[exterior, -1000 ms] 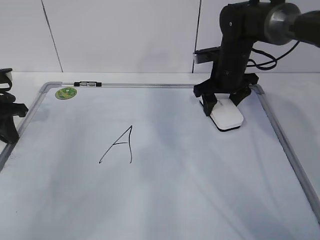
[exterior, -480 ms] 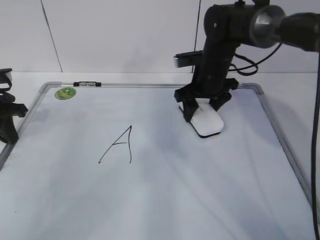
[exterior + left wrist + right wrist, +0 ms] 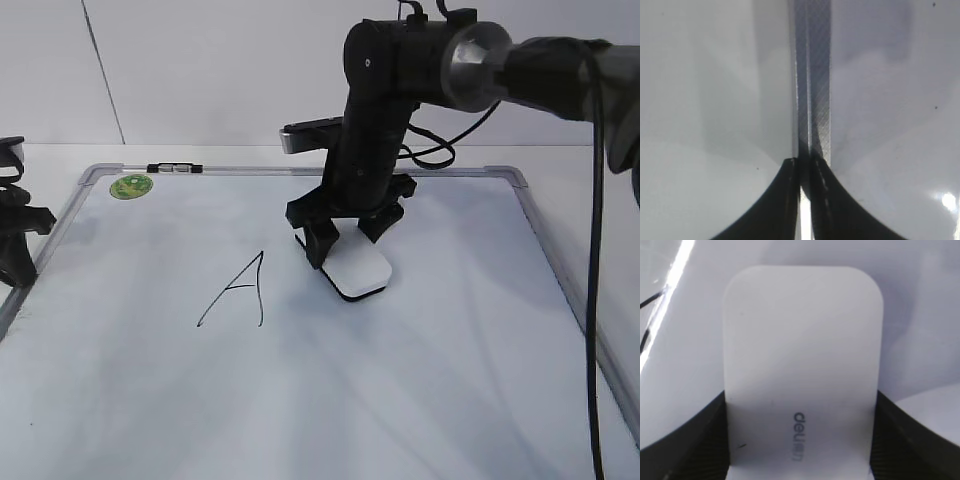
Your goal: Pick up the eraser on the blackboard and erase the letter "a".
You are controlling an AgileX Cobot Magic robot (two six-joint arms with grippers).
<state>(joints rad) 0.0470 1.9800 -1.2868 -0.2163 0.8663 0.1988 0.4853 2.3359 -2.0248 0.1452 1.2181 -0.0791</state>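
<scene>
The white eraser [image 3: 358,272] with grey lettering is clamped in my right gripper [image 3: 345,240] near the middle of the blackboard [image 3: 420,400]. It sits low over the board, and I cannot tell whether it touches. In the right wrist view the eraser [image 3: 802,365] fills the frame between the black fingers [image 3: 700,440] of my right gripper [image 3: 800,405]. A tall angular capital "A" [image 3: 238,292] lies just left of the eraser. No small lowercase "a" shows. My left gripper [image 3: 15,250] is shut and empty at the board's left edge.
A round green sticker [image 3: 132,185] and a small black-and-silver clip [image 3: 174,168] sit at the board's far left corner. The left wrist view shows my left gripper [image 3: 803,162] over the board's metal frame [image 3: 815,75]. A cable hangs behind the right arm.
My right gripper has carried the eraser from the board's far right corner leftward and nearer, close to the capital "A". The left arm has not moved.
</scene>
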